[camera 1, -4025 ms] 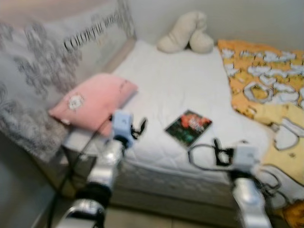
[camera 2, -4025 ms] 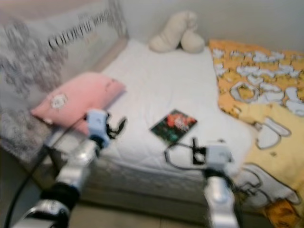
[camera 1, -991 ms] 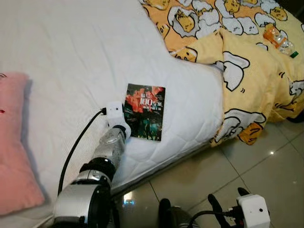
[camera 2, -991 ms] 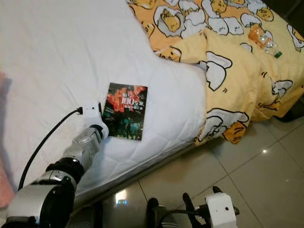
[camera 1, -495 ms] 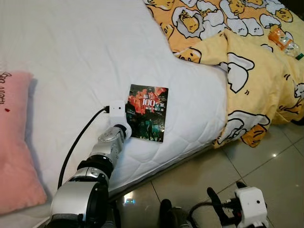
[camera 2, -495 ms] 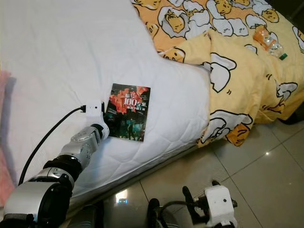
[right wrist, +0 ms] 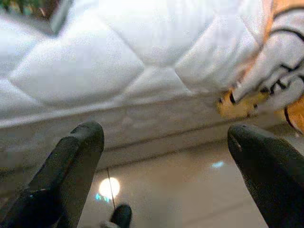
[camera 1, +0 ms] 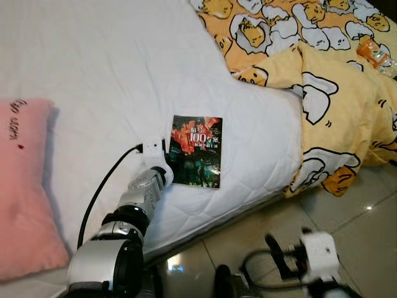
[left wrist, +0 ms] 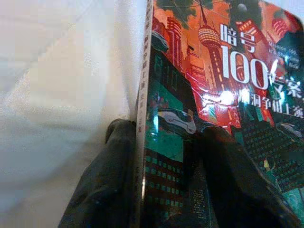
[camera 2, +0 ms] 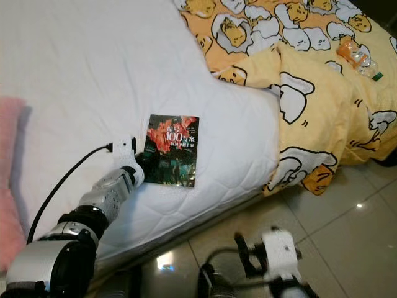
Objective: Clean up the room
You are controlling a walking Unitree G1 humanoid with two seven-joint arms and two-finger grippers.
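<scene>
1. The two head eyes are looking steeply down from above at the white mattress [camera 1: 111, 74] and tiled floor [camera 1: 366, 223], sharing the book [camera 1: 196, 151] near centre and the yellow duvet [camera 2: 322, 105] at 2 o'clock.
2. The left wrist camera is pressing very near the book's cover [left wrist: 213, 118].
3. The right wrist camera is facing the mattress side [right wrist: 118, 71] from low over the floor.

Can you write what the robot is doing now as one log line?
left end effector: astride glossy red-green paperback book | white quilted mattress | right end effector: open, idle

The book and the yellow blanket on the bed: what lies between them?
Only bare white mattress lies between the book and the yellow blanket, as the left eye view shows.
</scene>
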